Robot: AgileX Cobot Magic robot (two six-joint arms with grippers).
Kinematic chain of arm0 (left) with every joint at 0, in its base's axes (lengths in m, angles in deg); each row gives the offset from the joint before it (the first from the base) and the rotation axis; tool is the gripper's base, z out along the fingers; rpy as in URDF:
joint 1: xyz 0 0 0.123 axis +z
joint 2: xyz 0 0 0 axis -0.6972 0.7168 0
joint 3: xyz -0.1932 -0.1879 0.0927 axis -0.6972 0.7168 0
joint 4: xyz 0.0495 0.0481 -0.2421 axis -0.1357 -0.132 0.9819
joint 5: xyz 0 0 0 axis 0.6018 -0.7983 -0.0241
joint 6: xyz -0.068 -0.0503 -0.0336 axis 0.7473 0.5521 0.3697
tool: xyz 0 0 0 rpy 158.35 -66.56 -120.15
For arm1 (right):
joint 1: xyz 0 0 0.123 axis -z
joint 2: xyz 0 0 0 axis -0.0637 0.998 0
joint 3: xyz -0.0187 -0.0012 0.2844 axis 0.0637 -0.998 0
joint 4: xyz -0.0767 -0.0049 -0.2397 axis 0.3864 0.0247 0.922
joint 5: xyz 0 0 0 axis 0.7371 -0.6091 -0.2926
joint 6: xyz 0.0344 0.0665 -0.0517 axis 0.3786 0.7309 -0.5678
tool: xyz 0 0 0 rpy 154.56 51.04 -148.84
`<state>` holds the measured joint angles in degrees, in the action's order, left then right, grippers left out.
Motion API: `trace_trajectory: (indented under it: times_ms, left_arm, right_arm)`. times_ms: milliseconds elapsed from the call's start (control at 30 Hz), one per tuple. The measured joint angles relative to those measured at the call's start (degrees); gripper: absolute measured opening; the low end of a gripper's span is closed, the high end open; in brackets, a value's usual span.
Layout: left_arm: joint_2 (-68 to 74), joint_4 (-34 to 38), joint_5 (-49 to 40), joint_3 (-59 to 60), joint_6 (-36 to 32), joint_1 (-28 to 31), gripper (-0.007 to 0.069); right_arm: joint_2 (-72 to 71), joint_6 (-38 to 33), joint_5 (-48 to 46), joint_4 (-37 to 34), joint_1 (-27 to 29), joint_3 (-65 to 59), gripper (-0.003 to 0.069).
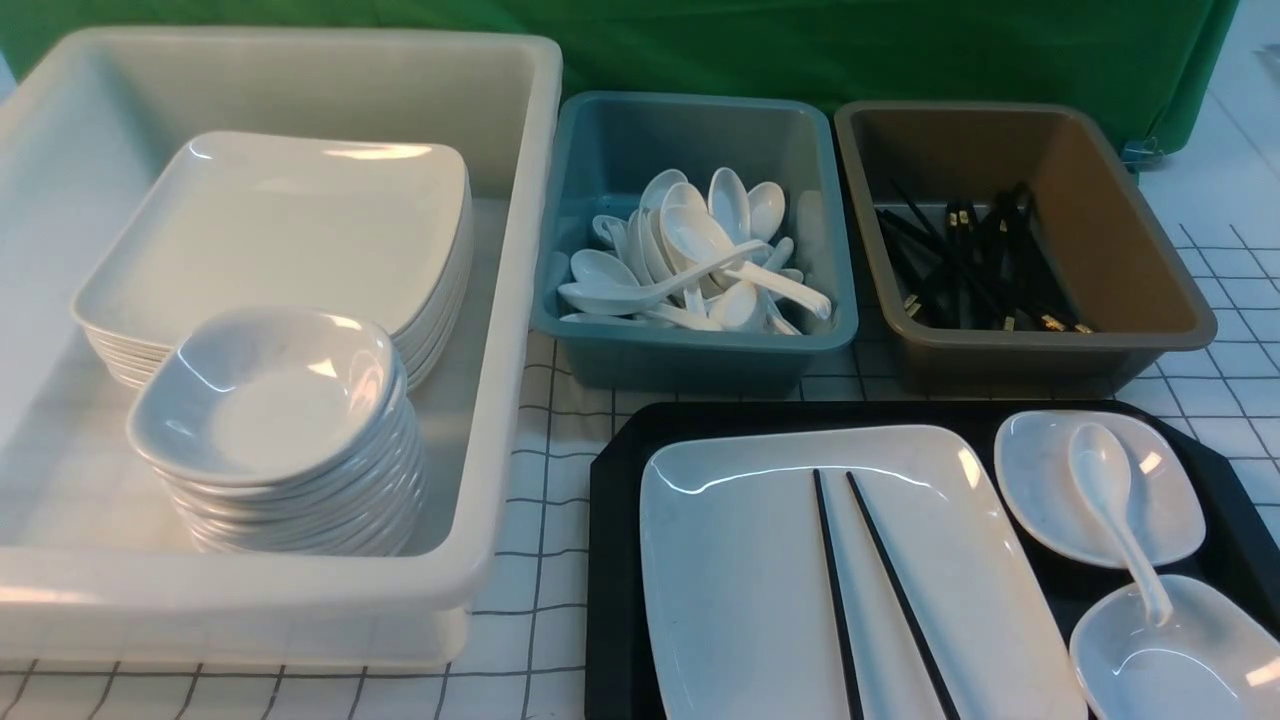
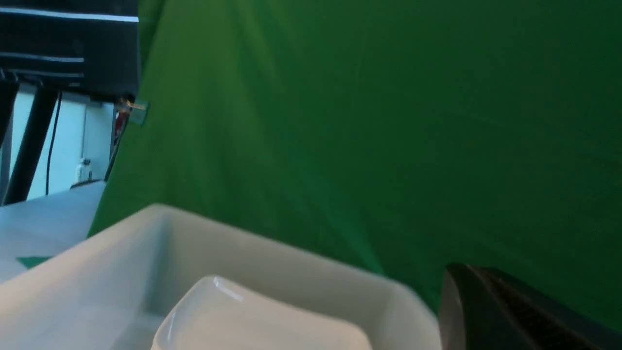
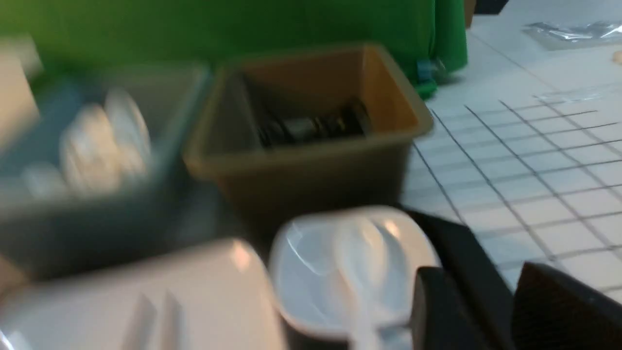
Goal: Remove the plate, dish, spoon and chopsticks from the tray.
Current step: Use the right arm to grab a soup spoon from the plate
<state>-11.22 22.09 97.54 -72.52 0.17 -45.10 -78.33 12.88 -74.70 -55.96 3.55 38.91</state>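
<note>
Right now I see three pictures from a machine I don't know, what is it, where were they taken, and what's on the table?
A robot with two arms ending in grasping fingers. The wide picture looks forward from between the arms; the others come from wrist cameras. On the black tray lie a large plate with chopsticks on it and a spoon across two small dishes. Nearby stand a white bin of stacked crockery, a teal bin of more spoons, a brown bin of more chopsticks. The left fingers are shut, the right fingers apart; neither visibly holds anything.
</note>
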Motion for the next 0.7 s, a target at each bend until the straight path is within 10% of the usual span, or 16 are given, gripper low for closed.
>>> trace_trajectory:
  times_ms: [133,400,533,700]
  left_arm:
    - [0.0,0.3,4.4,0.0,2.4,0.0,0.0005]
    - [0.0,2.3,16.1,-1.9,10.3,0.0,0.0005]
    - [1.9,2.2,7.8,-11.4,11.5,0.0,0.0005]
    - [14.9,-2.6,-25.1,-32.9,5.0,0.0,0.0005]
  right_arm:
    - [0.0,18.0,9.4,-3.1,0.0,0.0,0.0242]
    - [0.0,23.6,12.7,-3.8,0.0,0.0,0.0242]
    - [0.0,25.4,16.4,-3.7,0.0,0.0,0.0242]
    - [3.4,18.6,4.5,-1.7,-4.6,12.0,0.0199]
